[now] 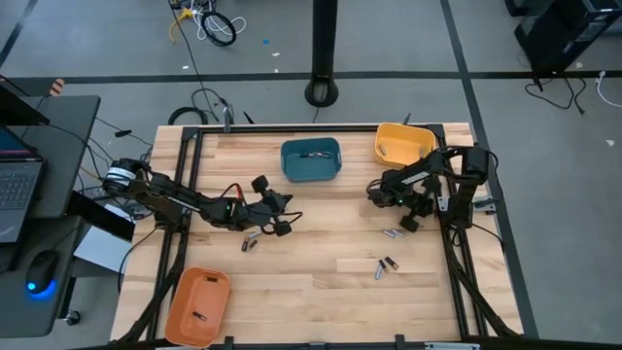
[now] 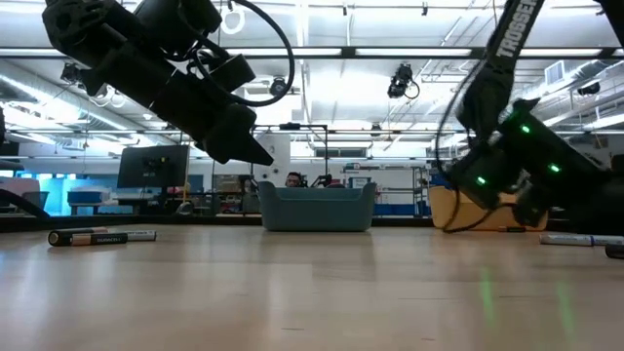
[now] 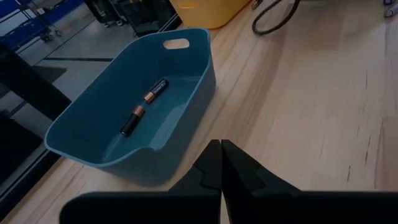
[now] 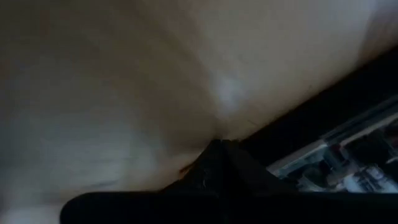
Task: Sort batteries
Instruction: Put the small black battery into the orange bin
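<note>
Two batteries (image 3: 144,106) lie on the floor of the teal bin (image 1: 311,160) at the far middle of the table. More batteries lie loose on the wood: some near my left arm (image 1: 251,241), two at the right (image 1: 394,233) and a pair nearer the front (image 1: 384,265). My left gripper (image 3: 221,152) is shut and holds nothing. It hovers above the table just left of and nearer than the teal bin (image 3: 134,99). My right gripper (image 4: 217,146) is also shut on nothing. It slants down over bare wood in front of the yellow bin (image 1: 403,144).
An orange bin (image 1: 199,303) with a battery in it stands at the near left corner. The yellow bin at the far right holds a small cell too. Black frame rails (image 1: 457,243) run along the table's sides. There is bare wood in the middle of the table.
</note>
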{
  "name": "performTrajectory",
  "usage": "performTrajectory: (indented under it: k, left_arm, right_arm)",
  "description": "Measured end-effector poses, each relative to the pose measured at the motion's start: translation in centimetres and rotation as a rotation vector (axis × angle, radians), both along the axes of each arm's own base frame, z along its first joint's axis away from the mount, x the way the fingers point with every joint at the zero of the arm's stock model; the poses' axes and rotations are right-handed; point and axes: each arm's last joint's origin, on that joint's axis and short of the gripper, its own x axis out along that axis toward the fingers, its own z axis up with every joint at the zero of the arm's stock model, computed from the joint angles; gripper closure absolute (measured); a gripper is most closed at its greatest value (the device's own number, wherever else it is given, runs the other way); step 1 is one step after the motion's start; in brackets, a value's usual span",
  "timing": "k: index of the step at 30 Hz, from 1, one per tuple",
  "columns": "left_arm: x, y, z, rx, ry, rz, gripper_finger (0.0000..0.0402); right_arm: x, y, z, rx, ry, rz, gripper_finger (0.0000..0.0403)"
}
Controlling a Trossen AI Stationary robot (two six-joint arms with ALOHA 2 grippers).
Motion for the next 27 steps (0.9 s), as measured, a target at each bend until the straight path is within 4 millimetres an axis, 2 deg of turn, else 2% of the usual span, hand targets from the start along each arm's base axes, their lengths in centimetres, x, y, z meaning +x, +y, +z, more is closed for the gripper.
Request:
performTrajectory:
  k: [4, 9, 14, 17, 21, 27]
  left_arm:
    - [0.0, 0.0, 0.0, -0.001, -0.002, 0.000, 0.0396]
    - [0.0, 0.0, 0.1, -0.001, -0.008, 0.000, 0.0396]
    - [0.0, 0.0, 0.1, -0.001, -0.007, 0.000, 0.0396]
    - [0.0, 0.0, 0.0, -0.002, -0.005, 0.000, 0.0396]
    - [0.0, -0.3, 0.0, -0.026, 0.001, -0.042, 0.0396]
    - [0.0, -0.6, -0.2, -0.055, 0.014, -0.092, 0.0396]
  right_arm:
    - [2.1, 0.1, 1.4, -0.020, -0.122, 0.048, 0.0396]
    - [4.0, 0.5, 4.5, -0.060, -0.279, 0.085, 0.0396]
    - [4.6, 1.1, 6.8, -0.073, -0.445, 0.057, 0.0396]
    - [5.0, 1.4, 7.0, -0.092, -0.566, 0.031, 0.0395]
    - [6.2, 2.1, 6.1, -0.110, -0.734, 0.046, 0.0395]
    - [6.6, 2.9, 4.7, -0.119, -0.792, 0.042, 0.0396]
